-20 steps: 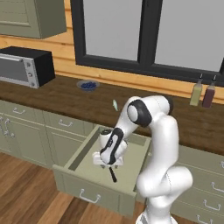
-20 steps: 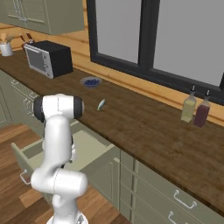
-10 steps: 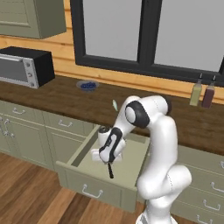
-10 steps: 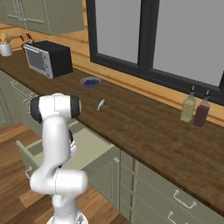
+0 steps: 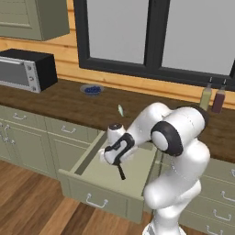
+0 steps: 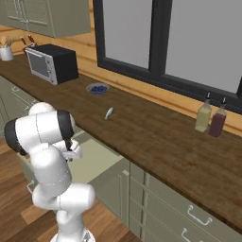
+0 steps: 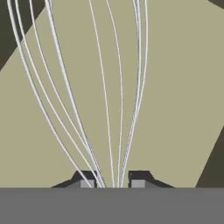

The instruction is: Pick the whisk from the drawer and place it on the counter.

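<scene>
Worktop: long dark brown planks above sage-green cabinets, running behind the drawer.
Drawer: pulled out below the worktop edge, pale olive floor showing.
Microwave: on the worktop, far left of the drawer.
Bottles: two, side by side on the worktop, well right of the drawer.
Jaws: closed narrow on the whisk, down inside the drawer.
Whisk: in the drawer, wire head gripped, black handle pointing toward the drawer front.
</scene>
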